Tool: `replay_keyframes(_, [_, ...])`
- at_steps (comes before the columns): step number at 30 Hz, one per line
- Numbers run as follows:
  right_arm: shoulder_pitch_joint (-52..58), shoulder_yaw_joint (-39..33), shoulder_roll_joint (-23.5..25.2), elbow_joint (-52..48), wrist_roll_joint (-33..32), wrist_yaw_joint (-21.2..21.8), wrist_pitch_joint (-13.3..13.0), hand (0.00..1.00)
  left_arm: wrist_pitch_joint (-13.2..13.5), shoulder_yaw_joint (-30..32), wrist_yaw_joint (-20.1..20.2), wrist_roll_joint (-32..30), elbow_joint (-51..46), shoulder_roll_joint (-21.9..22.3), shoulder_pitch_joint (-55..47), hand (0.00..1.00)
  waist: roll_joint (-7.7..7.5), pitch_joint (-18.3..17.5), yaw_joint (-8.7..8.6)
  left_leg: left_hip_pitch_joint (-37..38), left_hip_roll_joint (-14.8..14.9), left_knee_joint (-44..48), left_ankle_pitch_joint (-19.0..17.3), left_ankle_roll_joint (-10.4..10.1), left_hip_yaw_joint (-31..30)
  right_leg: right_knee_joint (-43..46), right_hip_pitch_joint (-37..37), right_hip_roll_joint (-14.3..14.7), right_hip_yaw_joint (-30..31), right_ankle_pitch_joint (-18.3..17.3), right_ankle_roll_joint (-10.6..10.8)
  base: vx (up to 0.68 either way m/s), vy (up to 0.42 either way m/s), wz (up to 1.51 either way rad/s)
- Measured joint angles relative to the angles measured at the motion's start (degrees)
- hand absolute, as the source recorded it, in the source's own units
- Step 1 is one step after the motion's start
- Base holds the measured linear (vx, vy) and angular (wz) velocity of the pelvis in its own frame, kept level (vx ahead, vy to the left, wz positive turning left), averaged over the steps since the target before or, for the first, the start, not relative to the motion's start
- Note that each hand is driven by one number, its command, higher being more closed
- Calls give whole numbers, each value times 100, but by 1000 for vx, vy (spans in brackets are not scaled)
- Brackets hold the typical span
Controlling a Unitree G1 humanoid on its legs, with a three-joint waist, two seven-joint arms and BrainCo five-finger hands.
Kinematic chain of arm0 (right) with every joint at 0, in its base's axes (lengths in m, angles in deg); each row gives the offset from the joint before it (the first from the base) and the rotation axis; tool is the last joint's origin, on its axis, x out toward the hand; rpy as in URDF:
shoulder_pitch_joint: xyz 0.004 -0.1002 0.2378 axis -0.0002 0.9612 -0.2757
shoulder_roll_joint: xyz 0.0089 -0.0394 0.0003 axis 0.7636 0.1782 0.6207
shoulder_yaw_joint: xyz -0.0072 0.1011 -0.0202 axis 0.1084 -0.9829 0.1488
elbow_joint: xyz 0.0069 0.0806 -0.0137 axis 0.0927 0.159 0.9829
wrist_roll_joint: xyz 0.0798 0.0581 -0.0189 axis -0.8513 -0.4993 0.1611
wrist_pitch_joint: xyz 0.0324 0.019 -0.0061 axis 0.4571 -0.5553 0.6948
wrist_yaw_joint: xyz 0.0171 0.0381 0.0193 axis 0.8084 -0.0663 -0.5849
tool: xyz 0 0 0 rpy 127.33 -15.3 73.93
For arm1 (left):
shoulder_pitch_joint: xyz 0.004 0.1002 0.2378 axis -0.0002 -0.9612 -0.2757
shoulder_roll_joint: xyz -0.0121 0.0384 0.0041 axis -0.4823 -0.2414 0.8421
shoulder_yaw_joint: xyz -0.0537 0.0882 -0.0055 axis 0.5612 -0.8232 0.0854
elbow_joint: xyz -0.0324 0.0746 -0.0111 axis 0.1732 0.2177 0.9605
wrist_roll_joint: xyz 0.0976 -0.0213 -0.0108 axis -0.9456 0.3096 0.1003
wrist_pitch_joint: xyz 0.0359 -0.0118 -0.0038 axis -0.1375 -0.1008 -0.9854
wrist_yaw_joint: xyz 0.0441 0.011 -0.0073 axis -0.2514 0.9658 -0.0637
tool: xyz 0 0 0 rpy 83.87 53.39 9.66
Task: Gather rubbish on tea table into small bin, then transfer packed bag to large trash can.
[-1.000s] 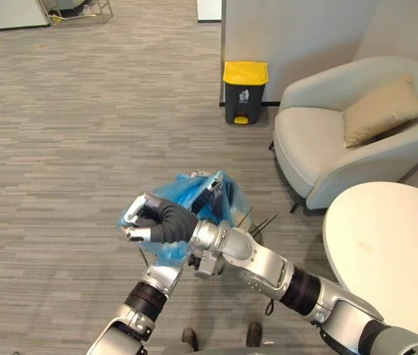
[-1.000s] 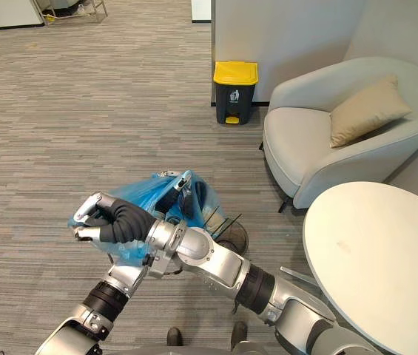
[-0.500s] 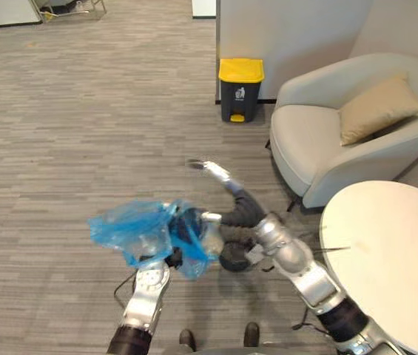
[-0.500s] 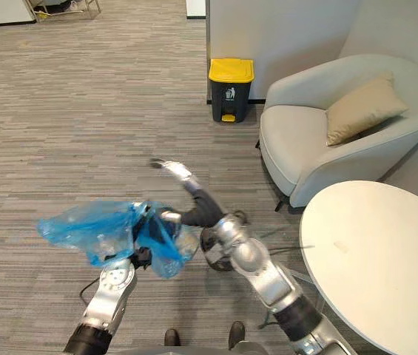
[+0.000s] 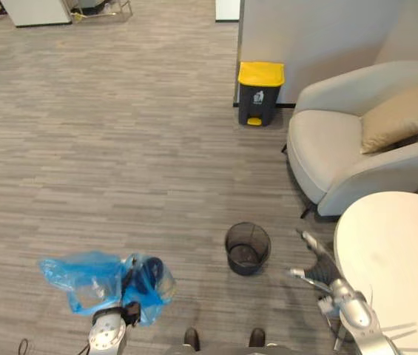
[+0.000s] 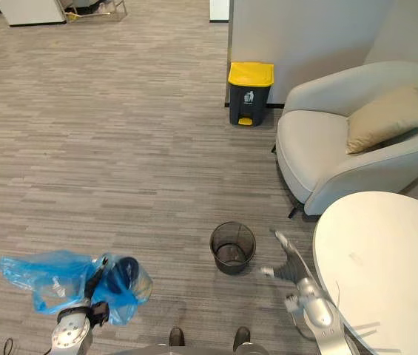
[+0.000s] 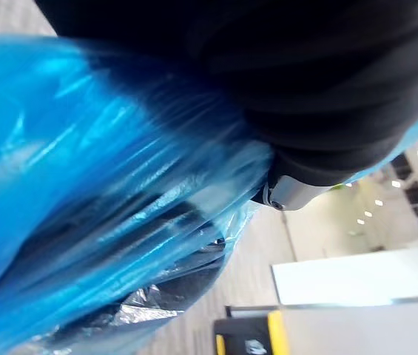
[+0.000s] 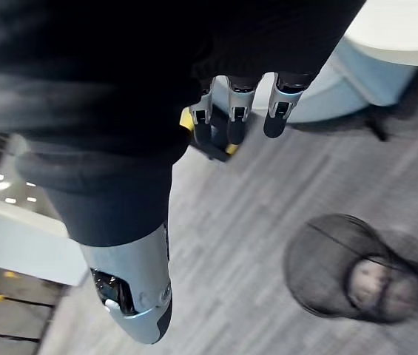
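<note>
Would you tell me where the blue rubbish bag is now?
The blue rubbish bag is at the lower left of the left eye view, at the left hand, left of the small mesh bin.

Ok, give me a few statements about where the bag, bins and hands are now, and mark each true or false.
1. The blue bag sits inside the mesh bin. False: it is up at the left hand, apart from the bin.
2. The right hand is open and holds nothing. True.
3. The large trash can by the wall has a yellow lid. True.
4. A cushion lies on the round table. False: the cushion rests on the armchair.
</note>
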Motion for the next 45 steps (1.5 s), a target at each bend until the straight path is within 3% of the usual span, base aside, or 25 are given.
replay_keyframes(3, [-4, -155, 39, 420, -3, -50, 47, 0, 4, -1, 36, 1, 147, -41, 4, 100, 45, 115, -99, -323, 134, 252, -194, 228, 456, 326, -57, -198, -620, -232, 72, -2, 21, 104])
replay_keyframes(4, [-17, -210, 51, 600, -1, -121, 69, 0, 4, -1, 71, 6, 291, -43, 72, 100, -35, 161, -101, -396, 293, 358, -230, 298, 1091, 352, -84, -321, -805, -292, 51, 96, 64, 93])
replay_keyframes(5, [-40, -315, 77, 739, 4, -158, 110, 0, 0, -13, 147, 61, 446, -45, 131, 100, 79, 154, -101, -466, 511, 583, -286, 380, 1725, 432, -97, -393, -975, -317, 75, 118, 85, 86])
replay_keyframes(8, [-151, -346, 130, 896, 51, -257, 224, 0, -9, -30, 194, 225, 745, -57, 127, 100, 139, 192, -105, -603, 609, 915, -206, 336, 1896, 677, -31, -515, -1190, -415, 260, 102, 81, 57])
replay_keyframes(11, [-347, -347, 377, 886, 102, -373, 261, 0, -16, -32, 264, 238, 838, -95, 12, 100, -37, 290, -63, -736, 554, 1529, -696, 404, 1837, 1169, -43, -854, -1193, -712, 437, 147, 143, 13])
replay_keyframes(12, [-466, -341, 520, 883, 105, -391, 303, 0, -36, -32, 270, 240, 837, -101, 3, 100, -200, 380, -53, -794, 486, 2020, -1152, 449, 1837, 1914, -201, -1229, -1065, -1120, 534, 101, 162, 5])
replay_keyframes(14, [-534, -338, 581, 858, 110, -398, 332, 0, -51, -40, 270, 240, 834, -110, 3, 100, -271, 414, -58, -828, 375, 2286, -1412, 484, 1796, 2453, -331, -1494, -925, -1298, 453, 113, 122, 9])
replay_keyframes(16, [-584, -304, 591, 688, 114, -445, 373, 0, -99, -200, 259, 260, 710, -164, 44, 100, -287, 539, -157, -756, 258, 2441, -1659, 608, 1698, 3776, -1034, -1718, 92, -1096, -65, 152, 134, 26])
replay_keyframes(17, [-592, -297, 662, 629, 106, -495, 369, 0, -101, -280, 255, 287, 605, -275, 90, 100, -267, 608, -248, -689, 260, 2464, -1743, 635, 1564, 4164, -1314, -1518, 572, -1316, 93, 159, 79, 35])
replay_keyframes(19, [-587, -279, 722, 505, 99, -515, 370, 0, -100, -384, 241, 352, 549, -426, 262, 100, -295, 708, -256, -488, 253, 2404, -1873, 626, 1483, 4016, -1688, -1164, 741, -1575, 75, 283, 8, 29])
replay_keyframes(24, [-623, -290, 712, 410, 96, -605, 372, 0, -97, -633, 238, 448, 551, -461, 645, 100, -338, 770, -374, 39, 194, 2140, -2108, 339, 1402, 2620, -2411, -796, 441, -1218, 78, 361, -65, 24])
replay_keyframes(27, [-488, -301, 695, 271, 101, -601, 398, 0, -96, -794, 249, 442, 559, -435, 640, 100, -337, 703, -551, 597, 277, 2066, -2457, -104, 1240, 2980, -2484, -606, 642, -661, -339, 586, -168, 28])
replay_keyframes(29, [-514, -300, 652, 176, 116, -596, 430, 0, -101, -821, 265, 440, 565, -264, 626, 100, 9, 723, -531, 376, 833, 3153, -2185, -481, 1278, 3319, -2297, -323, 538, -1203, -627, 700, -204, -18])
replay_keyframes(30, [-533, -300, 630, 175, 130, -589, 442, 0, -119, -823, 279, 438, 567, -206, 650, 100, 76, 761, -537, 206, 965, 3720, -1919, -373, 1253, 3300, -2140, -233, 489, -1268, -716, 737, -254, -34])
replay_keyframes(31, [-542, -290, 586, 174, 186, -546, 478, 0, -132, -822, 304, 436, 568, -99, 620, 100, 126, 821, -500, -176, 1234, 4911, -870, 95, 1119, 2945, -1605, 30, 588, -1387, -749, 718, -244, -62])
replay_keyframes(34, [-601, -269, 586, 76, 191, -596, 458, 0, -122, -829, 392, 439, 558, -49, 564, 100, -103, 943, -245, -965, 1066, 6263, -1447, 145, 825, 1892, -274, 287, 1095, -1394, -759, 732, -138, -79])
replay_keyframes(35, [-603, -269, 582, 54, 167, -609, 440, 0, -111, -829, 392, 439, 551, -56, 564, 100, -170, 961, -221, -1183, 952, 6180, -1522, 243, 818, 1697, -71, 288, 1216, -1394, -758, 717, -16, -117])
replay_keyframes(36, [-687, -292, 581, 45, 114, -614, 428, 0, -105, -823, 397, 436, 462, -129, 542, 100, -237, 998, -56, -1882, 594, 5108, -1598, 370, 707, 1155, 410, 281, 1603, -1396, -755, 704, 75, -144])
replay_keyframes(37, [-767, -293, 580, 71, 44, -614, 421, 0, -105, -797, 398, 436, 365, -143, 557, 100, -250, 1018, 72, -2257, 234, 3758, -1486, 200, 228, 958, 627, 213, 1863, -1492, -591, 799, 177, -154])
replay_keyframes(39, [-811, -288, 527, 167, 44, -612, 404, 0, -96, -778, 394, 433, 306, -110, 475, 100, -179, 1007, 151, -2210, 12, 2067, -1026, -136, -410, 923, 845, 221, 2152, -1859, -222, 648, 294, -115])
replay_keyframes(40, [-824, -289, 486, 303, 48, -616, 405, 0, -101, -771, 389, 428, 325, -87, 377, 100, -44, 960, 167, -2158, 90, 1860, -370, -342, -729, 1073, 1065, 323, 2426, -2245, -112, 747, 392, -115])
replay_keyframes(41, [-822, -277, 623, 417, 48, -625, 430, 0, -140, -716, 384, 421, 348, -110, 418, 100, -309, 835, 207, -2258, -90, 2411, -465, -110, -556, 1500, 971, 52, 2690, -2465, -59, 758, 376, -91])
replay_keyframes(43, [-804, -235, 703, 419, 66, -623, 426, 0, -137, -652, 377, 410, 248, -131, 444, 100, -546, 716, 149, -2270, -203, 2967, -1032, 165, -189, 2606, 527, -204, 3008, -2467, 134, 561, 197, -66])
replay_keyframes(44, [-829, -221, 748, 422, 96, -623, 426, 0, -139, -658, 377, 410, 240, -141, 443, 100, -575, 734, 98, -2127, -201, 3130, -1285, 251, -41, 3467, 224, -295, 3022, -2245, 545, 586, 196, -83])
replay_keyframes(45, [-867, -166, 827, 451, 111, -617, 432, 0, -145, -664, 363, 414, 242, -195, 436, 100, -644, 804, 78, -1712, -201, 3134, -1503, 410, 187, 4699, -237, -447, 2992, -1919, 1324, 449, 141, -73])
